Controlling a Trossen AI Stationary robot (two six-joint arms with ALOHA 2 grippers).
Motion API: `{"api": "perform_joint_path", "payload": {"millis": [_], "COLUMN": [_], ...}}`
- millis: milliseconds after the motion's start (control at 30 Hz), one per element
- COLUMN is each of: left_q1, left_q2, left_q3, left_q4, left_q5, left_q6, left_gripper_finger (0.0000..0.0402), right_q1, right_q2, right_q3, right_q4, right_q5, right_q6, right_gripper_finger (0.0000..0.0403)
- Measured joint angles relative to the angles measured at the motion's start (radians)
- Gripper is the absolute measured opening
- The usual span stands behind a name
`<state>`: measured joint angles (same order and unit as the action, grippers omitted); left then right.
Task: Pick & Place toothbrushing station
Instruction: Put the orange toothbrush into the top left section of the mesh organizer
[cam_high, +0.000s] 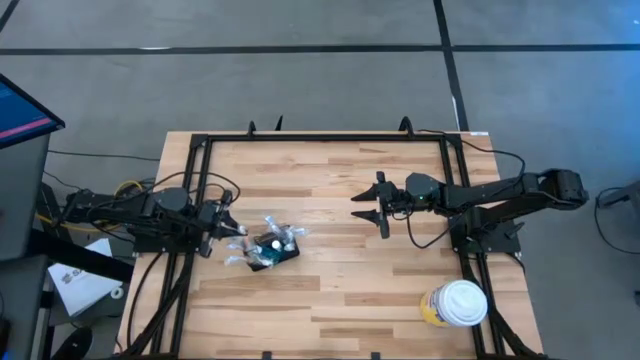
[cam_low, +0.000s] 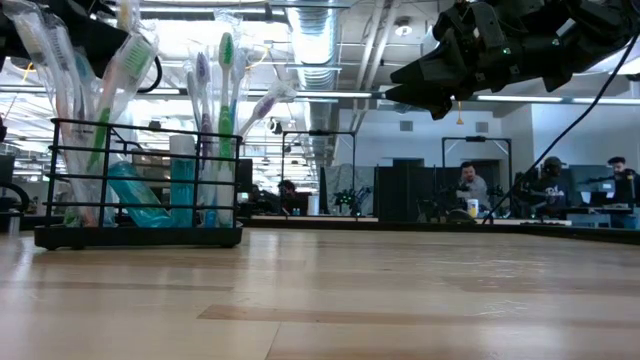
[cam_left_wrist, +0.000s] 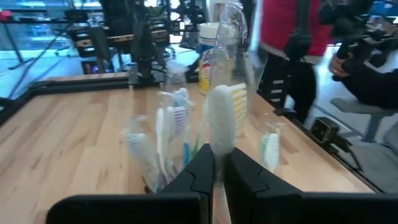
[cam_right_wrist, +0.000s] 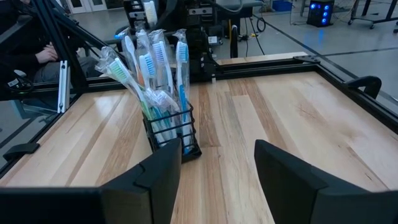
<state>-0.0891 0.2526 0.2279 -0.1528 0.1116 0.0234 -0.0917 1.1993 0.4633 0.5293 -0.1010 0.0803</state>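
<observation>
While the toothbrushing station (cam_high: 272, 250) stands on the table (cam_high: 330, 300) toward its left edge, the left gripper (cam_high: 222, 240) sits just beside it with fingers clenched; whether they pinch a brush handle I cannot tell. That station, a dark wire box, holds a splayed bunch of wrapped toothbrushes (cam_right_wrist: 146, 59) leaning outward, and it looks top-heavy. Nearer the right edge, the right gripper (cam_high: 372, 205) hangs above the table, jaws part open and facing the station, likely lined up to reach for it. A lidded tub (cam_high: 455, 303) stands near the front right corner.

Bright overhead light, blurred foreground
</observation>
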Motion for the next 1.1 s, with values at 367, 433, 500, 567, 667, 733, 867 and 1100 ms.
{"api": "perform_joint_path", "payload": {"millis": [367,433,500,567,667,733,867,1100], "left_q1": [0.0,0.0,0.0,0.0,0.0,0.0,0.0,0.001], "left_q2": [0.006,0.005,0.004,0.003,0.003,0.003,0.003,0.004], "left_q3": [-0.024,-0.066,-0.113,-0.141,-0.143,-0.143,-0.144,-0.146], "left_q4": [0.069,0.16,0.255,0.297,0.296,0.296,0.297,0.322], "left_q5": [-0.009,0.001,0.027,0.033,0.04,0.055,0.056,0.072], "left_q6": [0.025,0.025,0.025,0.021,-0.002,-0.003,-0.009,-0.023], "left_gripper_finger": [0.001,0.001,0.001,0.001,0.001,0.001,0.001,0.001], "right_q1": [0.0,0.0,0.0,0.0,0.0,0.0,0.0,0.0], "right_q2": [0.0,0.0,0.0,0.0,0.0,0.0,0.0,0.0], "right_q3": [0.0,0.0,0.0,0.0,0.0,0.0,0.0,0.0], "right_q4": [0.0,-0.001,-0.001,-0.001,-0.002,-0.007,-0.025,-0.029], "right_q5": [0.0,0.0,0.0,0.0,0.0,0.0,0.0,0.0], "right_q6": [0.0,0.0,0.0,0.0,0.0,0.0,0.0,0.0], "right_gripper_finger": [0.0196,0.0195,0.0194,0.0194,0.0195,0.0196,0.0198,0.0198]}}
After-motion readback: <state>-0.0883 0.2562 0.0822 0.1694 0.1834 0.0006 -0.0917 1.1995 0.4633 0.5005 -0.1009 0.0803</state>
